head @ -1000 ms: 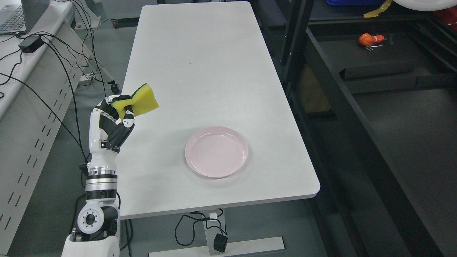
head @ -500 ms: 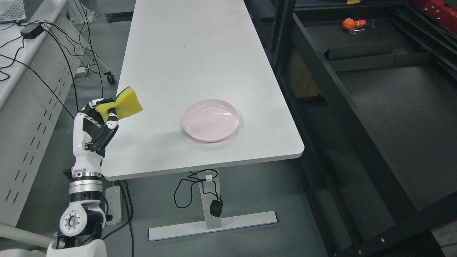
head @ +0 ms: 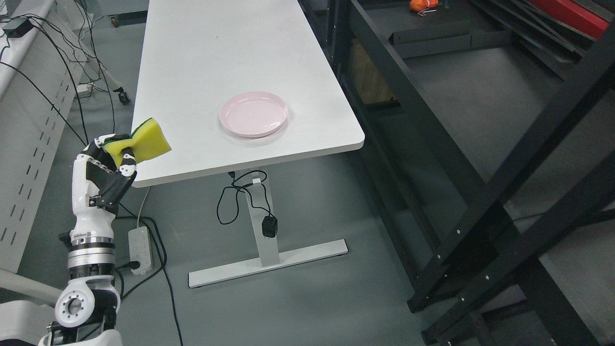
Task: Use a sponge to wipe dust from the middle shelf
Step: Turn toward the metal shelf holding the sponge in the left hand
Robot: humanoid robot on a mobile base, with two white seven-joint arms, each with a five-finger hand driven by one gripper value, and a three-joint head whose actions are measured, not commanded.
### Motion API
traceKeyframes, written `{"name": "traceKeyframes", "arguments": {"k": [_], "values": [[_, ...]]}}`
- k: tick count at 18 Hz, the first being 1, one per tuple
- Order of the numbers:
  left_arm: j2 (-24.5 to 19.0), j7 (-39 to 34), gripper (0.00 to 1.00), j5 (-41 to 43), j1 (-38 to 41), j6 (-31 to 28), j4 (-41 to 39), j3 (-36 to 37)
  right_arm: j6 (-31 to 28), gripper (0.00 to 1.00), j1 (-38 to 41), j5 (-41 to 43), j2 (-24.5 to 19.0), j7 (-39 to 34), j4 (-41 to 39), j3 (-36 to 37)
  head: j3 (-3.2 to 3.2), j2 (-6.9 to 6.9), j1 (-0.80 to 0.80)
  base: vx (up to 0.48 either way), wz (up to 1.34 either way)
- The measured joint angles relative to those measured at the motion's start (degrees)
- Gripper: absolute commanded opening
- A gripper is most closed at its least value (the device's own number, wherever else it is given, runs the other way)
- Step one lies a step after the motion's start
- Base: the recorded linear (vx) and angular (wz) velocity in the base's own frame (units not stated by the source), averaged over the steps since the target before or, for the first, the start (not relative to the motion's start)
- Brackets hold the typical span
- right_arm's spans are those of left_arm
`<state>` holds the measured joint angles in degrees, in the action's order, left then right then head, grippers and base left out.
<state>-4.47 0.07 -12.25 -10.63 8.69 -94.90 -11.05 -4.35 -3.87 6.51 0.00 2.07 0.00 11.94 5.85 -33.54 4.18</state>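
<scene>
My left hand is raised at the lower left, its fingers shut on a yellow sponge with a green scouring side. The sponge is held in the air just off the near left corner of the white table. A black metal shelf rack stands to the right of the table, with a dark grey shelf surface and black diagonal braces in the right foreground. The hand and sponge are far to the left of the rack. My right hand is out of view.
A pink plate lies on the table near its front edge. An orange object lies at the far end of the shelf. Cables, a power strip and the table's foot are on the floor. A white bench stands at left.
The whole picture has shifted: the camera has pulled back and turned right, bringing more of the rack and floor into view. My left hand still holds the sponge the same way.
</scene>
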Motion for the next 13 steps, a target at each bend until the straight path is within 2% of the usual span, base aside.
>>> {"name": "traceKeyframes", "arguments": {"k": [5,10,13], "values": [[-0.6,2.4,0.0,0.0,0.9,0.1,-0.6,-0.6,0.0,1.0,0.0,0.0,0.0,0.0,0.0,0.0,0.0,0.0,0.0,-0.32,-0.52],[-0.6,3.5,0.0,0.0,0.4,0.8,-1.0,0.0,0.0,1.0,0.0,0.0,0.0,0.1,0.0,0.0,0.0,0.0,0.0,-0.274,-1.03],[-0.8,4.3,0.0,0.2,-0.6,3.2,-1.1,2.3,0.0,1.0,0.0,0.0,0.0,0.1,0.0,0.0,0.0,0.0,0.0,-0.206,-1.24]]}}
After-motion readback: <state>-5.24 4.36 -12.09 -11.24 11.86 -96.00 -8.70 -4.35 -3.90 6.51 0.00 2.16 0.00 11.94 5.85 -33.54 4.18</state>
